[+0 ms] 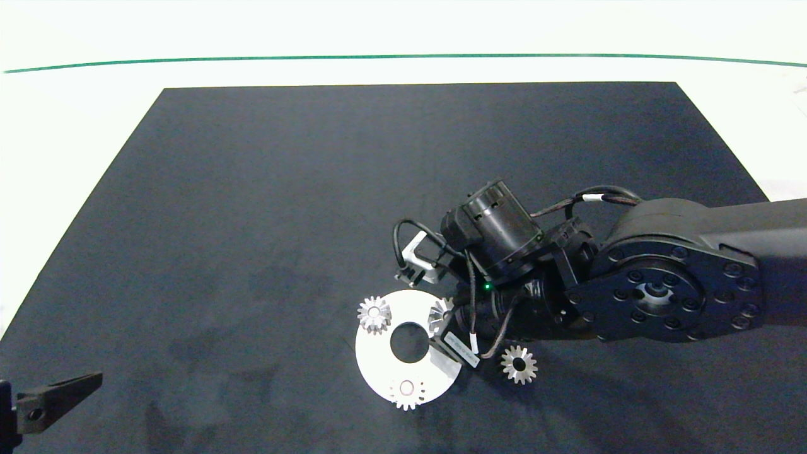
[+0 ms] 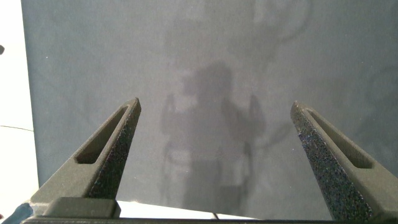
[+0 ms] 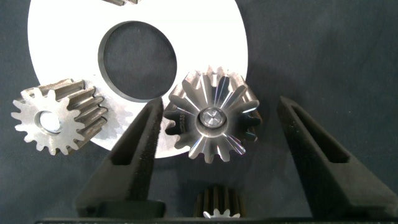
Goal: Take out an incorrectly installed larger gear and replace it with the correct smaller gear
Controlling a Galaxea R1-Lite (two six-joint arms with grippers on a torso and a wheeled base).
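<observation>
The larger gear (image 3: pixel 211 118), a wide silver bevel gear, sits on the edge of a white ring plate (image 3: pixel 205 37). My right gripper (image 3: pixel 221 104) is open, one finger on each side of this gear, with a gap on at least one side. From above, the larger gear (image 1: pixel 439 313) is half hidden under the right gripper (image 1: pixel 442 328). Two smaller gears (image 1: pixel 374 314) (image 1: pixel 406 392) stand on the plate (image 1: pixel 378 359). A third smaller gear (image 1: pixel 519 364) lies loose on the mat beside the gripper. My left gripper (image 2: pixel 214 104) is open over bare mat, parked at the front left (image 1: pixel 57 394).
A black mat (image 1: pixel 252 221) covers the table, with white table surface around it. The right arm's wrist and cables (image 1: pixel 504 239) hang over the plate's right side. A dark round hole (image 1: pixel 409 342) marks the plate's centre.
</observation>
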